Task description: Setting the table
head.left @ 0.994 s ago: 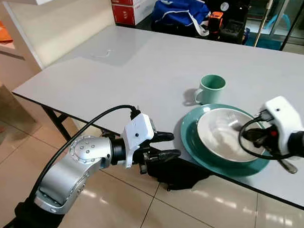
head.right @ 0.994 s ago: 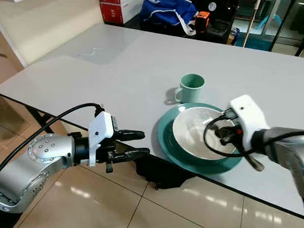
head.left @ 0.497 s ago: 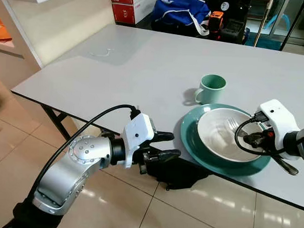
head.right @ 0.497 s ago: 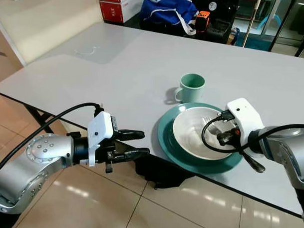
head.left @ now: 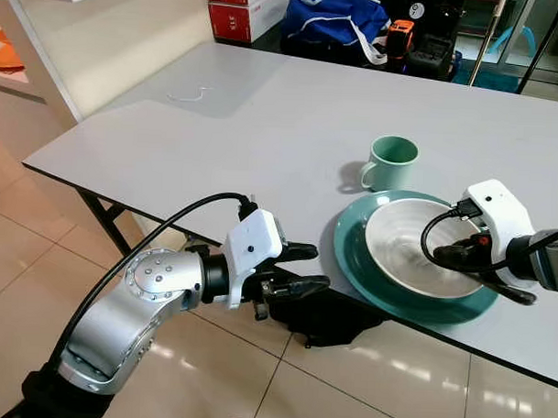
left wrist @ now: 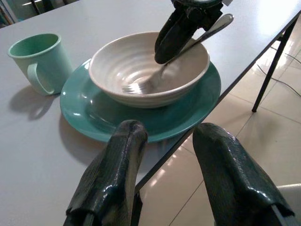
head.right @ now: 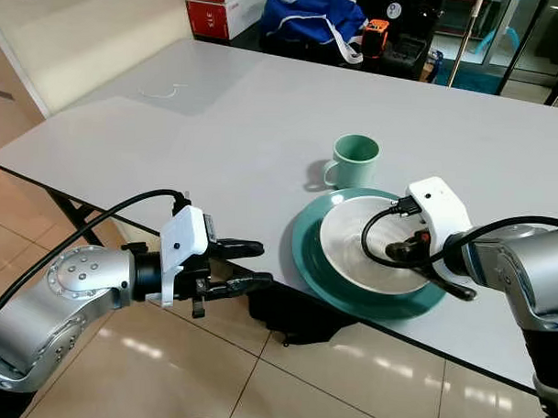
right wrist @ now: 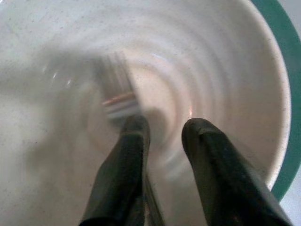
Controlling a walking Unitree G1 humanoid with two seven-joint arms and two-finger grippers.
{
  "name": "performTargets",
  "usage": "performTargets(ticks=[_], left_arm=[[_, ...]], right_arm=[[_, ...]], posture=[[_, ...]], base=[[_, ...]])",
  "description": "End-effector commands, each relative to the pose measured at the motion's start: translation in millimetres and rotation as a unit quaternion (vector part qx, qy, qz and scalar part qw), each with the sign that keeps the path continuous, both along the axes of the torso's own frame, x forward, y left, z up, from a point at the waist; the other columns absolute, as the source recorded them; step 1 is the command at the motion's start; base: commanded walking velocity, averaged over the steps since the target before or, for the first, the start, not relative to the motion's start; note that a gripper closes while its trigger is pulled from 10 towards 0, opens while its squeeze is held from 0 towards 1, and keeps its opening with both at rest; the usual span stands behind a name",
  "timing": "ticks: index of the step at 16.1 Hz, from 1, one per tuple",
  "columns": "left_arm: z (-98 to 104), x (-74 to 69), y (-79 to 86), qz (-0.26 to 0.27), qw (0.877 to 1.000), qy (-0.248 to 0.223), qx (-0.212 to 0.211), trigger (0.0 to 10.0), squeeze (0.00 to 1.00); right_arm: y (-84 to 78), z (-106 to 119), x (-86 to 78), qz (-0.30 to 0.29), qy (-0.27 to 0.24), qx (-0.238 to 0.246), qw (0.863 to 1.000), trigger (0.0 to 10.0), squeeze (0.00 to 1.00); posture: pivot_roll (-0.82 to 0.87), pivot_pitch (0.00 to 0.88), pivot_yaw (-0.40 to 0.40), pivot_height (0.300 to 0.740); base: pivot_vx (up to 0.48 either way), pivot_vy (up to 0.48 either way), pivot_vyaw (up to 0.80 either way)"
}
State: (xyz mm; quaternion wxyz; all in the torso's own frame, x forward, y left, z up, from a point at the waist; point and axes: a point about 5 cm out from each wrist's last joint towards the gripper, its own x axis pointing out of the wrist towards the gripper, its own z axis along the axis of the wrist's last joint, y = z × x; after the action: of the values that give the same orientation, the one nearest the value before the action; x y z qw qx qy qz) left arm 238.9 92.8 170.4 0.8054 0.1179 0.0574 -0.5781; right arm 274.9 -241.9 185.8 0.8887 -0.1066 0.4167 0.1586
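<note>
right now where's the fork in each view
Left eye view: fork, handle jutting past the right pincer, off the bowl's right rim.
Right eye view: handle at, same spot.
Left wrist view: tines down in the bowl at.
Right wrist view: blurred tines at.
Shared landmark: white bowl on the teal plate.

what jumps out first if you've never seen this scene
The white bowl on a teal plate near the grey table's front edge, with a fork lying in it, tines down. The right gripper reaches over the bowl at the fork's handle; a mint mug stands just behind the plate.
</note>
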Motion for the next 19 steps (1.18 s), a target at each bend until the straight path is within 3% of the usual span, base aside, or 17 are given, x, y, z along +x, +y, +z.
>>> performTargets(ticks=[1, 3, 4, 5, 6, 7, 8, 9, 10, 11, 13, 14, 15, 17, 19], left_arm=[[1.5, -1.4, 1.1, 0.001, 1.000, -0.003, 0.007, 10.0, 0.00], [1.6, 1.1, 1.9, 0.011, 1.000, -0.010, 0.005, 10.0, 0.00], [3.8, 5.5, 2.3, 0.030, 0.999, -0.027, 0.002, 10.0, 0.00], [6.2, 11.5, 2.8, 0.056, 0.997, -0.044, 0.000, 10.0, 0.00], [12.3, 21.8, 4.1, 0.104, 0.992, -0.063, -0.021, 10.0, 0.00], [17.6, 27.7, 4.8, 0.137, 0.987, -0.081, -0.037, 10.0, 0.00], [20.1, 32.9, 7.1, 0.181, 0.978, -0.090, -0.054, 10.0, 0.00], [21.5, 36.3, 8.4, 0.216, 0.969, -0.104, -0.061, 10.0, 0.00], [21.6, 37.0, 8.4, 0.229, 0.966, -0.106, -0.064, 10.0, 0.00], [20.9, 38.1, 8.2, 0.254, 0.958, -0.114, -0.066, 10.0, 0.00], [14.1, 41.3, 8.2, 0.290, 0.949, -0.119, -0.044, 10.0, 0.00], [12.5, 43.5, 7.3, 0.303, 0.944, -0.126, -0.038, 10.0, 0.00], [13.7, 45.2, 4.9, 0.313, 0.940, -0.128, -0.046, 10.0, 0.00], [15.3, 44.3, 2.4, 0.318, 0.938, -0.129, -0.053, 10.0, 0.00], [13.6, 42.9, 6.4, 0.357, 0.925, -0.116, -0.058, 10.0, 0.00]], right_arm=[[1.9, 5.1, 2.5, -0.001, -0.008, -0.005, 1.000, 10.0, 1.00], [1.0, 9.2, 3.0, -0.006, -0.015, -0.007, 1.000, 10.0, 0.98], [3.3, 18.4, 2.7, -0.003, -0.033, 0.001, 0.999, 10.0, 0.00], [6.3, 32.2, 3.7, -0.004, -0.068, 0.022, 0.997, 10.0, 0.00], [13.9, 56.9, 4.4, 0.001, -0.145, 0.068, 0.987, 10.0, 0.00], [22.4, 73.9, 4.0, 0.004, -0.235, 0.111, 0.966, 10.0, 0.00], [35.1, 86.9, -2.2, 0.012, -0.353, 0.134, 0.926, 10.0, 0.00], [43.8, 85.8, -8.5, 0.010, -0.399, 0.146, 0.905, 10.0, 0.00], [48.4, 81.1, -11.8, -0.010, -0.417, 0.155, 0.896, 10.0, 0.00], [55.5, 72.9, -19.8, -0.059, -0.452, 0.166, 0.874, 10.0, 0.00], [72.1, 50.6, -30.7, -0.097, -0.459, 0.173, 0.866, 10.0, 0.00], [77.2, 44.4, -33.3, -0.131, -0.466, 0.202, 0.851, 10.0, 0.00], [75.3, 42.5, -32.9, -0.176, -0.484, 0.221, 0.828, 10.0, 0.00], [68.4, 30.1, -29.9, -0.206, -0.485, 0.193, 0.827, 10.0, 0.00], [70.6, 9.8, -34.6, -0.209, -0.463, 0.180, 0.842, 10.0, 0.00]], posture=[[-0.07, 0.042, 0.073, 0.740], [-0.07, 0.038, 0.074, 0.740], [-0.07, 0.038, 0.076, 0.740], [-0.07, 0.038, 0.076, 0.740], [-0.07, 0.038, 0.074, 0.740], [-0.07, 0.039, 0.075, 0.740], [-0.07, 0.041, 0.080, 0.740], [-0.07, 0.041, 0.081, 0.740], [-0.07, 0.042, 0.083, 0.740], [-0.07, 0.044, 0.086, 0.740], [-0.07, 0.047, 0.092, 0.740], [-0.07, 0.051, 0.099, 0.740], [-0.07, 0.052, 0.101, 0.740], [-0.07, 0.052, 0.098, 0.740], [-0.06, 0.059, 0.091, 0.740]], base=[[0.000, 0.000, 0.00], [0.000, 0.000, 0.00], [0.000, 0.000, 0.00], [0.000, 0.000, 0.00], [0.000, 0.000, 0.00], [0.000, 0.000, 0.00], [0.000, 0.000, 0.00], [0.000, 0.000, 0.00], [0.000, 0.480, 0.00], [0.000, 0.480, 0.00], [0.000, 0.480, 0.00], [0.000, 0.480, 0.00], [0.000, 0.480, 0.00], [0.000, 0.480, 0.00], [0.000, 0.480, 0.00]])
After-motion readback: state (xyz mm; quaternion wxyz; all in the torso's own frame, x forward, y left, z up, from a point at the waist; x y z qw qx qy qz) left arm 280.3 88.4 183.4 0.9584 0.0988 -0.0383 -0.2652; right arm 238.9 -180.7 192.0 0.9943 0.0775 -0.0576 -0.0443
